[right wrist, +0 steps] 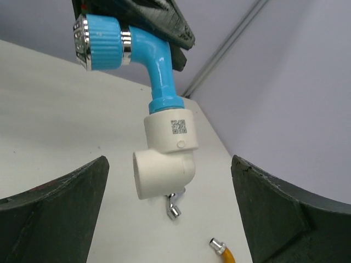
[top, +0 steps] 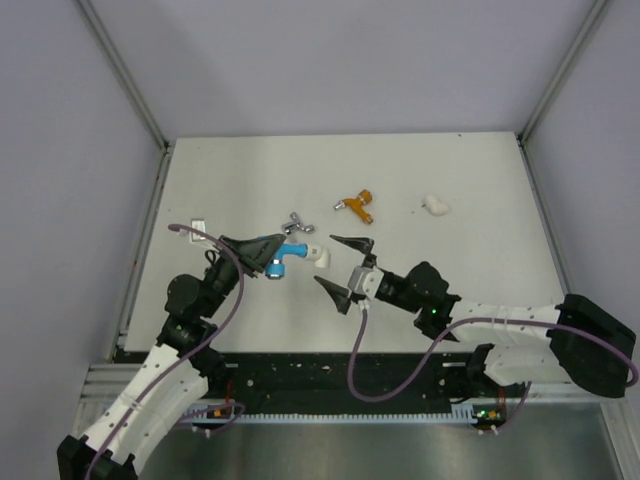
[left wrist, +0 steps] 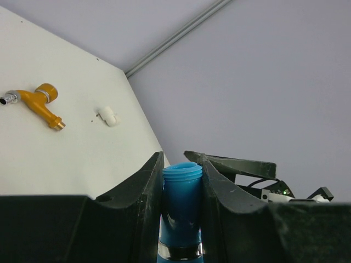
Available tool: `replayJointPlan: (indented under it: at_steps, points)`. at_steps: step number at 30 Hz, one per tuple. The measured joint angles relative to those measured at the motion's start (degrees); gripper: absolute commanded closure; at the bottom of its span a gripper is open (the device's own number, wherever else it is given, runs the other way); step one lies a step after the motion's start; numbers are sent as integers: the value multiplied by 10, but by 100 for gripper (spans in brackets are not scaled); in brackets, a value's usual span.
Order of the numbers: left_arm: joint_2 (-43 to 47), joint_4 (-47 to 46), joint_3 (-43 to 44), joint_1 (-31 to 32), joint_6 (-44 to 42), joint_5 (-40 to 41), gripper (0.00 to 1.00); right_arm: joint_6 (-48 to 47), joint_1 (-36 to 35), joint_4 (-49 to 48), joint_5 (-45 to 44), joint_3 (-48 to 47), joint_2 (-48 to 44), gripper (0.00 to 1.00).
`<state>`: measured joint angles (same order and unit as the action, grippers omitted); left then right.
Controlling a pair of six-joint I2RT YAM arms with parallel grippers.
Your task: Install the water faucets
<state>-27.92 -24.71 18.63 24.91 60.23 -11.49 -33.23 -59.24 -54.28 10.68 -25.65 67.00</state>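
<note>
My left gripper (top: pixel 262 252) is shut on the bright blue faucet (top: pixel 287 256) and holds it above the table. In the left wrist view its fingers (left wrist: pixel 143 186) clamp the blue spout (left wrist: pixel 182 203). A white elbow fitting (top: pixel 320 258) sits on the blue faucet's threaded end; the right wrist view shows it (right wrist: pixel 167 159) hanging below the blue body (right wrist: pixel 137 49). My right gripper (top: pixel 342 267) is open wide, and the elbow lies between its fingers (right wrist: pixel 66 203) without touching them. The orange faucet (top: pixel 356 207) and the silver faucet (top: pixel 300 224) lie on the table beyond.
A second white elbow fitting (top: pixel 435 205) lies at the back right, also seen in the left wrist view (left wrist: pixel 108 116) next to the orange faucet (left wrist: pixel 38 101). Grey walls enclose the white table (top: pixel 480 260) on three sides.
</note>
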Motion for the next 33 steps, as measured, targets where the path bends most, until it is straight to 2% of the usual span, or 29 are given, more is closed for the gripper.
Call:
replayJointPlan:
  at_steps: [2, 4, 8, 10, 16, 20, 24, 25, 27, 29, 32, 33]
  points:
    - [-1, 0, 0, 0, 7, 0, 100, -13, -1, -4, -7, -1, 21, 17]
    - [-1, 0, 0, 0, 11, -1, 100, -20, -2, -3, -11, -5, 37, 28]
    - [-1, 0, 0, 0, 10, -5, 100, -25, -3, 5, -13, -21, 42, 69]
    - [-1, -1, 4, 0, 7, -6, 100, -26, -3, 11, -12, -28, 42, 78]
    - [-4, -1, 24, -2, -70, -40, 100, -6, -1, 79, -1, -54, 23, 87]
    - [-3, -17, 47, -4, -164, -97, 100, 47, 29, 196, 64, -113, -2, 88]
    - [0, -65, 52, -7, -240, -179, 100, 143, 99, 284, 233, -170, -6, 88]
    - [0, -78, 52, -7, -252, -203, 100, 168, 114, 299, 274, -180, -6, 83]
    - [-1, -101, 52, -7, -271, -250, 100, 205, 132, 329, 334, -198, -4, 72]
    - [-1, -117, 51, -7, -278, -276, 100, 236, 142, 364, 379, -221, 2, 46]
    - [2, -134, 46, -6, -283, -295, 100, 262, 144, 387, 391, -233, 1, 19]
    - [5, -134, 45, -5, -283, -296, 100, 266, 144, 389, 385, -233, 0, 15]
